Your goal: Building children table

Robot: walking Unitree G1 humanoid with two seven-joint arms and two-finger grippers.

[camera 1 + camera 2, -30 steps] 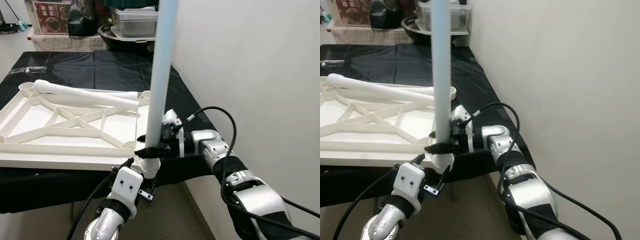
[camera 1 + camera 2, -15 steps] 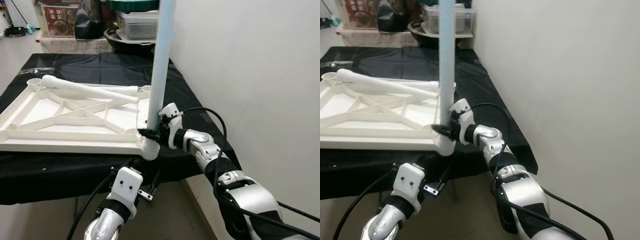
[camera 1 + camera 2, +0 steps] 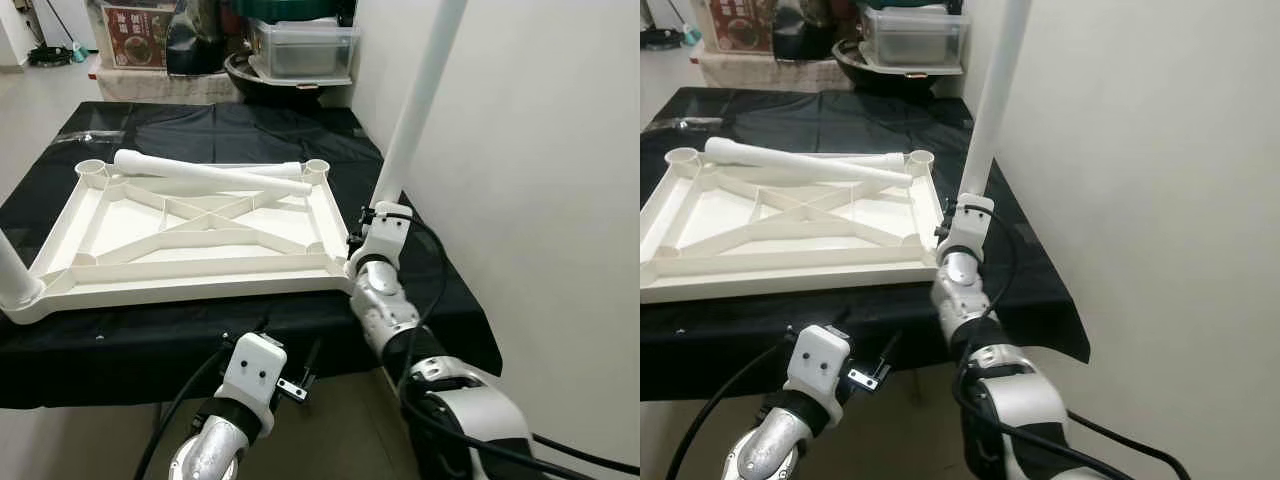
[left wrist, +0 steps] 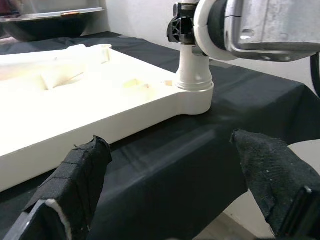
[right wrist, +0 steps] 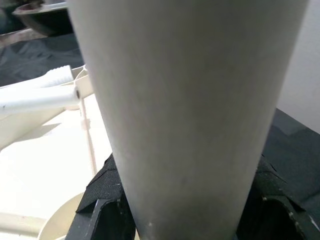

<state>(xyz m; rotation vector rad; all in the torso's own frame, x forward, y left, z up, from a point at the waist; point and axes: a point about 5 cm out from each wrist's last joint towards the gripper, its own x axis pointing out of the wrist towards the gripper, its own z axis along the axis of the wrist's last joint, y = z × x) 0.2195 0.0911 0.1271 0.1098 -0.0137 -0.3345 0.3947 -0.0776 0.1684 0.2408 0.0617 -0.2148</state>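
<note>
The white table top (image 3: 200, 275) lies upside down on the black-covered table (image 3: 150, 340). A white leg (image 3: 415, 100) stands in its near right corner socket (image 4: 192, 90), leaning a little toward the wall. My right gripper (image 3: 372, 222) is shut on this leg just above the socket; its black pads (image 5: 105, 195) press the leg (image 5: 190, 100) from both sides. A loose leg (image 3: 210, 172) lies across the far part of the top. Another leg (image 3: 12, 280) stands at the near left corner. My left gripper (image 4: 172, 170) hangs open in front of the table's front edge, holding nothing.
A white wall (image 3: 540, 150) runs close along the table's right side. Behind the table stand a dark pot (image 3: 265, 75), a clear lidded box (image 3: 300, 50) and a red carton (image 3: 140, 25). Cables hang from both arms over the tiled floor (image 3: 340, 440).
The whole picture has shifted and now takes in more of the table top. My right gripper stays shut on the corner leg, with its forearm now coming up from below.
</note>
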